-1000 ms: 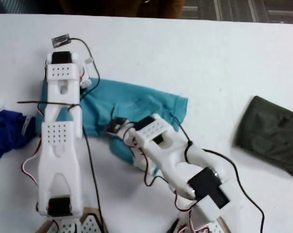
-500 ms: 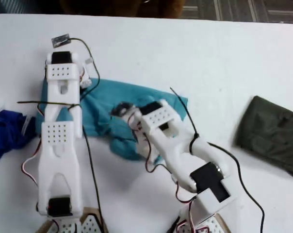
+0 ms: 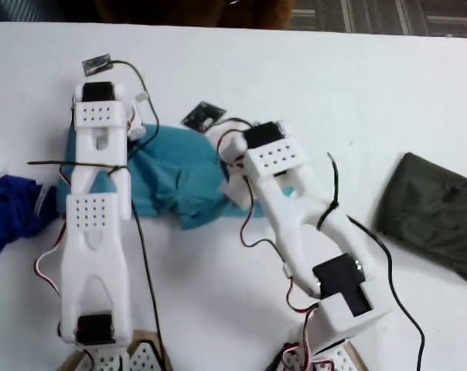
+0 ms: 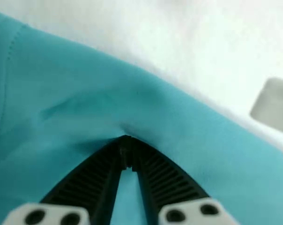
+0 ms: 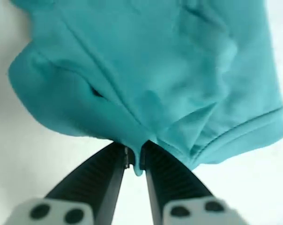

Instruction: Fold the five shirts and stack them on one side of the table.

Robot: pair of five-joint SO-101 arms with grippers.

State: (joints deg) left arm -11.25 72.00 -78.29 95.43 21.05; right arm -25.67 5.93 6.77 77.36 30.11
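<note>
The teal shirt [image 3: 172, 174] lay bunched on the white table [image 3: 357, 93], its long axis running side to side. The left gripper [image 4: 127, 157] pinched a fold of it; the right gripper [image 5: 135, 161] nipped its edge. A blue shirt [image 3: 9, 212] sat at the left edge, a dark green shirt [image 3: 438, 212] well apart on the right.

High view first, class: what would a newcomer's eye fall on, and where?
The teal shirt lies crumpled left of centre on the table, pinched by both the left gripper and the right gripper. A dark green shirt sits at the right edge, a blue shirt at the left edge.
</note>
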